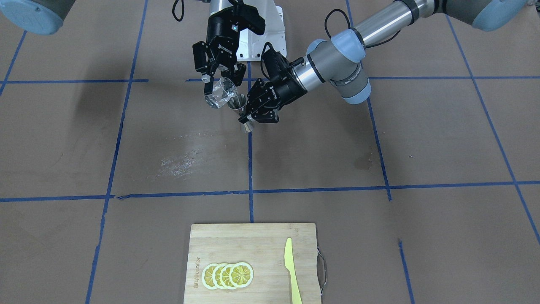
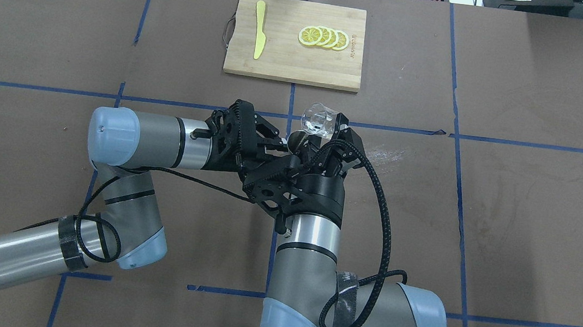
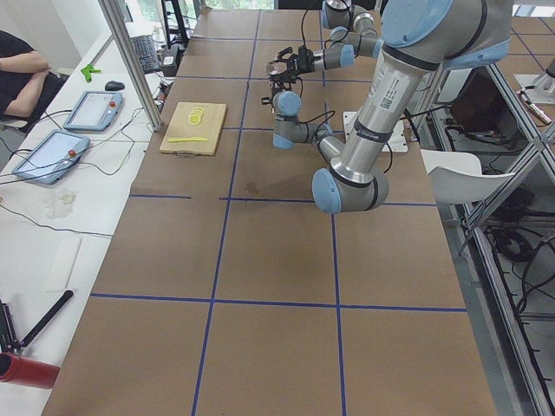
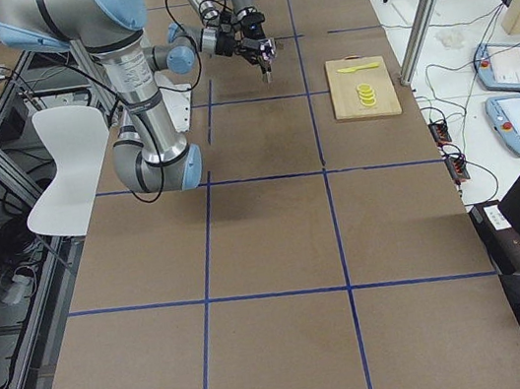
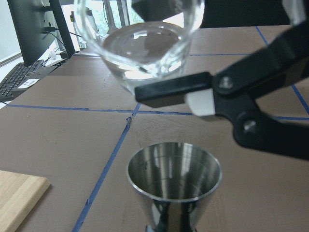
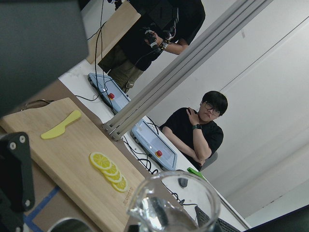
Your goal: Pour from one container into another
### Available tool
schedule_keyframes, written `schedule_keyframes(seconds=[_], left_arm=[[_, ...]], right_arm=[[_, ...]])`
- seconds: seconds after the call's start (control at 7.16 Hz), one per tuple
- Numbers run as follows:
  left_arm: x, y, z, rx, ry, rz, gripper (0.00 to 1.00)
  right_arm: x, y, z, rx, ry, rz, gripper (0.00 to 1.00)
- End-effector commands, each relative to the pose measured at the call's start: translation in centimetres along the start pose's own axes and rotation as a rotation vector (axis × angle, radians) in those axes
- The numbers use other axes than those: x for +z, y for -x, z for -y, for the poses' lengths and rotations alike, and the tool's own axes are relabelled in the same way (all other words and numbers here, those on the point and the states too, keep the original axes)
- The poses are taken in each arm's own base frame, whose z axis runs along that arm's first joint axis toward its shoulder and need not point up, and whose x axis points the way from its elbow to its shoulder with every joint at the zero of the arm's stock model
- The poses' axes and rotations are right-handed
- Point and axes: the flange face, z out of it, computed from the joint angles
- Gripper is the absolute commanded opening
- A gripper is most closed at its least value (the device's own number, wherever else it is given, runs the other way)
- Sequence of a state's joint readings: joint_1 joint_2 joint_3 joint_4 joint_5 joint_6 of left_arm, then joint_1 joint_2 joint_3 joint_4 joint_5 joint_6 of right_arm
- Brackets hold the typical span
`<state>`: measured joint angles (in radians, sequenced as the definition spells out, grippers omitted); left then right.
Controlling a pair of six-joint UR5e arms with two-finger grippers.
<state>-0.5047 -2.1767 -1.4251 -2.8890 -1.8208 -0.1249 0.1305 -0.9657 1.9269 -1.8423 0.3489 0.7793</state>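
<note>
My right gripper (image 1: 219,84) is shut on the clear glass cup (image 1: 221,93), which hangs tilted with its mouth toward the jigger. The steel hourglass jigger (image 1: 241,110) stands upright just beside and below it, with my left gripper (image 1: 249,120) shut on its waist. In the overhead view the cup (image 2: 318,122) sits just past the jigger (image 2: 296,142). In the left wrist view the jigger's open mouth (image 5: 174,179) is right below the cup (image 5: 145,43). No stream shows between them. The right wrist view shows the cup's rim (image 6: 174,203).
A wooden cutting board (image 1: 253,245) lies at the table's far side from the robot, with several lemon slices (image 1: 228,275) and a yellow plastic knife (image 1: 291,270). A pale smear (image 1: 181,160) marks the table. People (image 6: 198,130) are beyond the board.
</note>
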Motion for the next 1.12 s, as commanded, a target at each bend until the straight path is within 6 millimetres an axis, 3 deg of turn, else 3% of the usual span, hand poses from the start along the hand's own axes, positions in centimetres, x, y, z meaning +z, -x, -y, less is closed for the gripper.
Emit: schedule_keyframes(seconds=[0.0,0.98], left_arm=[[-0.01,0.00,0.01,0.001,-0.001,0.000,0.00],[-0.04,-0.02,0.08,0.001,-0.002,0.000,0.00]], right_arm=[[0.12,0.03,-0.16,-0.098,-0.002,-0.030,0.00],[0.08,0.01,0.29,-0.264,-0.006,-0.054,0.00]])
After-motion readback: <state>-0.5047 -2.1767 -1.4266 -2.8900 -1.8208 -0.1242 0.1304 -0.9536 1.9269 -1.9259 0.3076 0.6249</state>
